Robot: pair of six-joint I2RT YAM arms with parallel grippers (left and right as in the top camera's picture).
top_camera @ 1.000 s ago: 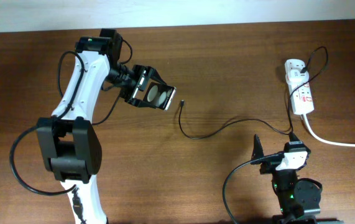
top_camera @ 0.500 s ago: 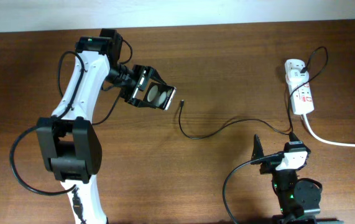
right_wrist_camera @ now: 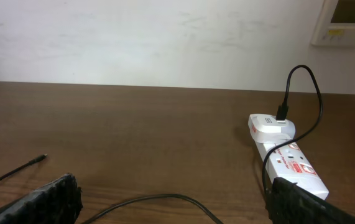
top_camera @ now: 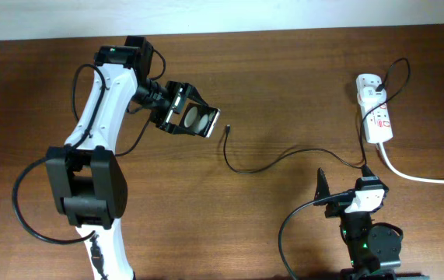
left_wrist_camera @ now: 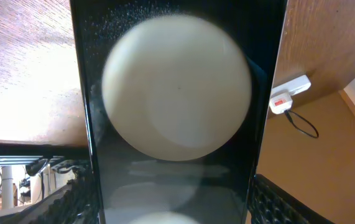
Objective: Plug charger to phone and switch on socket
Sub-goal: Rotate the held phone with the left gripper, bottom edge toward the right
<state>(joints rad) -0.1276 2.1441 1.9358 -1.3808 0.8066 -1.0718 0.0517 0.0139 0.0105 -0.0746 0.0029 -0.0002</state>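
Observation:
My left gripper point(top_camera: 181, 113) is shut on the phone point(top_camera: 195, 120), a flat black slab with two white round patches, held at the table's upper left. In the left wrist view the phone point(left_wrist_camera: 177, 112) fills the frame between the fingers. The charger cable point(top_camera: 276, 160) runs from the socket across the table; its connector tip point(top_camera: 226, 130) lies just right of the phone, apart from it. The tip also shows in the right wrist view point(right_wrist_camera: 43, 157). The socket point(top_camera: 375, 109) lies at the far right, also in the right wrist view point(right_wrist_camera: 287, 159). My right gripper point(top_camera: 346, 180) is open and empty near the front edge.
A thick white cord point(top_camera: 424, 177) leaves the socket toward the right edge. A white plug block point(right_wrist_camera: 270, 126) with a black lead sits on the socket's far end. A white wall stands behind the table.

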